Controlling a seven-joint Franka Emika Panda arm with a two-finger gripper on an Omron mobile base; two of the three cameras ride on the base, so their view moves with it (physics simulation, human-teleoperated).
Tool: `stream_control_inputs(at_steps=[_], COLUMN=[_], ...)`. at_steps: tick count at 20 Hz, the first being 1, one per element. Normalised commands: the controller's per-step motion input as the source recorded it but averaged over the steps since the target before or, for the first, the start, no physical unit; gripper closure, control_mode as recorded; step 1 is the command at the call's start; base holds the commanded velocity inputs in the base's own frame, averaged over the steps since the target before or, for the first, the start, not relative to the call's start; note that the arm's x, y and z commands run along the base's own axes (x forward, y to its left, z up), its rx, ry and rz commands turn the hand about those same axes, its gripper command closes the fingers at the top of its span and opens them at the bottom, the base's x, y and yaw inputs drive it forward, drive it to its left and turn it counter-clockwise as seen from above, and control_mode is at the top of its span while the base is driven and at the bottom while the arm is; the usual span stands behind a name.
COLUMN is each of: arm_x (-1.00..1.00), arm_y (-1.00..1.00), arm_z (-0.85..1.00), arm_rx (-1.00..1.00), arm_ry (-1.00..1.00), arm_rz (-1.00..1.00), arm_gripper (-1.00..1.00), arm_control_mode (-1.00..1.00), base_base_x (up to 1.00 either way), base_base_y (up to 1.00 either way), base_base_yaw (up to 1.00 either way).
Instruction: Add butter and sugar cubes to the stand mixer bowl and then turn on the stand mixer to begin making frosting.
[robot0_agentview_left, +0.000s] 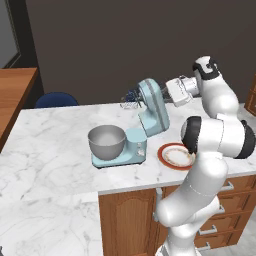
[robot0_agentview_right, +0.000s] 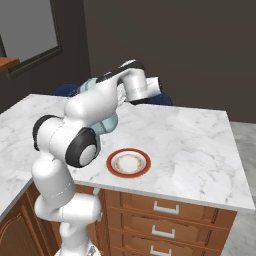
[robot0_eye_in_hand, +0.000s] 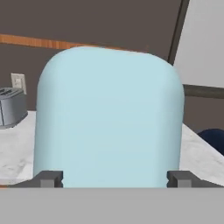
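finger tips of the gripper (robot0_eye_in_hand: 113, 178) stood spread wide, one either side of the stand mixer (robot0_agentview_left: 145, 120) head's rounded back, not visibly touching it. stand mixer sat mid-counter (robot0_agentview_left: 50, 150) with its head tilted up and whisk raised; the stand mixer bowl (robot0_agentview_left: 106, 141) rested on its base, toward the front edge. a red-rimmed plate (robot0_agentview_right: 129, 163) lay just beside, near that edge. judged rigid, heavy and smooth-skinned, the head would slip under a pinch; a push on its top seemed safer. arm reached level from behind, wrist horizontal, elbow high.
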Motion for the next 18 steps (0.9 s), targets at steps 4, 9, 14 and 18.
stream_control_inputs(at_steps=[4,9,14,18], arm_x=[-0.02,-0.01,0.00,0.00], arm_y=[1.00,1.00,1.00,0.76], arm_z=[-0.19,-0.40,-0.65,-0.81], arm_rx=[-0.09,-0.19,-0.26,-0.30], arm_ry=[0.04,0.07,0.10,0.09], arm_rz=[0.09,0.03,0.00,-0.05], arm_gripper=[-1.00,-1.00,-1.00,-1.00], arm_control_mode=[-1.00,-1.00,-1.00,-1.00], base_base_x=[0.00,0.00,0.00,0.00], base_base_y=[0.00,0.00,0.00,0.00], base_base_yaw=[0.00,0.00,0.00,0.00])
